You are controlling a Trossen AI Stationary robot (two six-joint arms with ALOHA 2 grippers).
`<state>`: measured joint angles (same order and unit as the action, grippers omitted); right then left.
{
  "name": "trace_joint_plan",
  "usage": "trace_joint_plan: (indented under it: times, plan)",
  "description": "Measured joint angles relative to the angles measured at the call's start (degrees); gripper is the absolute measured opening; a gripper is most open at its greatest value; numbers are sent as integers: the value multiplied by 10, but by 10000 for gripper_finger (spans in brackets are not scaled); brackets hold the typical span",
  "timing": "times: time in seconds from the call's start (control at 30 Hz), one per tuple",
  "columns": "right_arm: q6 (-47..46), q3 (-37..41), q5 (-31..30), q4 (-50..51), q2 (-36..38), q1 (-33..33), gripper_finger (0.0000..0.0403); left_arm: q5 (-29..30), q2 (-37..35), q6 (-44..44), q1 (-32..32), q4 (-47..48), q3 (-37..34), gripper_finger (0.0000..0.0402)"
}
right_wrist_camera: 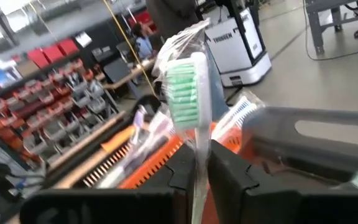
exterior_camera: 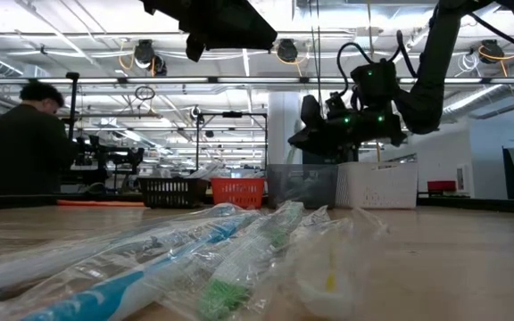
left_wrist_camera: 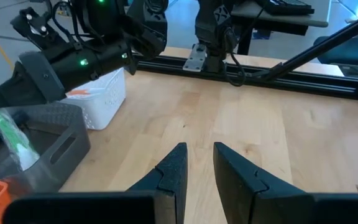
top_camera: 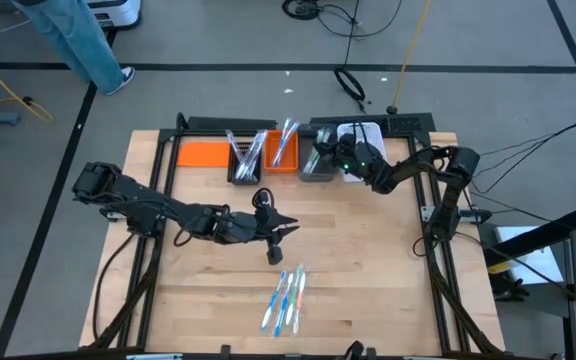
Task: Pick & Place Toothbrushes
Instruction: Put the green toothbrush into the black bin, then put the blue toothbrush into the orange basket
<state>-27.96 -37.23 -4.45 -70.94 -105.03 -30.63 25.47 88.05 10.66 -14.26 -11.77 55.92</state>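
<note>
Left hand point(top_camera: 286, 229) hung over the middle of the wooden surface point(top_camera: 368, 280), a little toward the left side, with its two dark fingers point(left_wrist_camera: 173, 174) slightly apart and nothing between them. Only bare wood lay under it in the left wrist view.

Near the front edge of the surface, a little in front of this hand, a small group of wrapped toothbrushes point(top_camera: 286, 298) lay side by side, blue and green ones in shiny clear wrappers. In the low view they lay close to the camera, and one green brush head point(exterior_camera: 224, 294) showed through the plastic.

Along the back edge stood a row of bins. At its left end lay an orange lid or tray point(top_camera: 201, 154). Next came a black bin point(top_camera: 247, 160) and an orange bin point(top_camera: 283, 150), both with wrapped toothbrushes standing in them. Then came a grey bin point(top_camera: 317, 165) and a white bin point(top_camera: 360, 140).

Right hand point(top_camera: 330, 153) was over the grey bin at the back edge. In the right wrist view its fingers point(right_wrist_camera: 182, 171) were pressed on the handle of a green toothbrush point(right_wrist_camera: 185, 93) in a clear wrapper, with the brush head standing above them.

At the back left, beyond the surface, a person point(exterior_camera: 20, 138) was in the room.
</note>
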Motion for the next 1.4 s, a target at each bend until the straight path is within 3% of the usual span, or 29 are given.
trace_joint_plan:
  times: [0.17, 0.5, 0.67, 1.17, 1.4]
  plan:
    - [20, 0, -1, 11, 0, 0, 66, 0, 0, 0, 0, 0, 0, 76]
    - [30, 0, -2, 9, 0, -13, 184, 0, 0, 1, 0, 0, 0, 76]
    - [32, 0, -1, 5, 6, -17, 221, 0, 0, 1, 0, 1, 0, 76]
    - [36, 1, 3, 10, 44, -18, 213, 0, 0, 8, 0, 19, 0, 76]
    - [36, 1, 95, 86, 116, 19, 212, -2, 0, 70, 0, 35, 0, 76]
